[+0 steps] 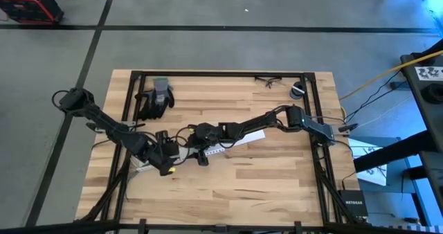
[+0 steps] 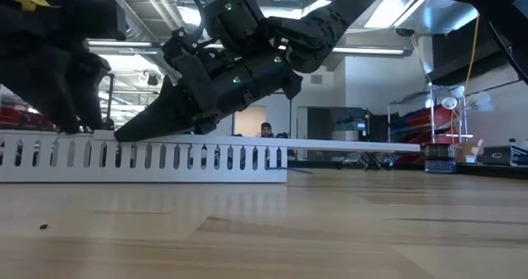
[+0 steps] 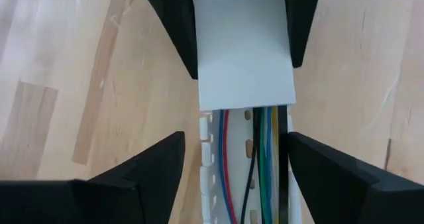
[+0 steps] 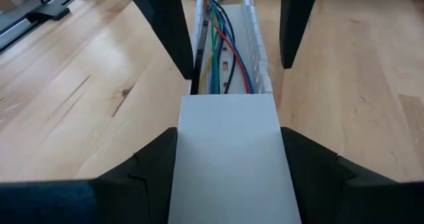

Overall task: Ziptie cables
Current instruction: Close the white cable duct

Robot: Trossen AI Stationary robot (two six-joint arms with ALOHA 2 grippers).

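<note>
A long white slotted channel [image 1: 216, 151] lies flat on the table, running left to right. Coloured cables [image 3: 255, 164] (red, blue, black, green, yellow) lie inside it along its length. A flat white cover [image 4: 228, 164] closes the channel's right stretch. My right gripper [image 4: 228, 134] reaches in from the right and is shut on this cover. My left gripper [image 3: 235, 141] hovers over the uncovered stretch at the left, open. Its fingers stand on either side of the channel, with a gap showing on one side. The two grippers face each other closely. My right gripper pinches the white cover by its two long edges [image 4: 187, 141], close to the cover's left end. The fingers slant down from the table's right and lie along the channel, one on each side. The cover sits flat on the channel.
Black gloves [image 1: 156, 99], safety glasses [image 1: 268, 82] and a small round roll [image 1: 297, 90] lie along the table's far edge. A yellow cord [image 1: 387, 71] runs off past the right side. A person [image 2: 266, 130] stands far back in the room. Bare wood fills the near half.
</note>
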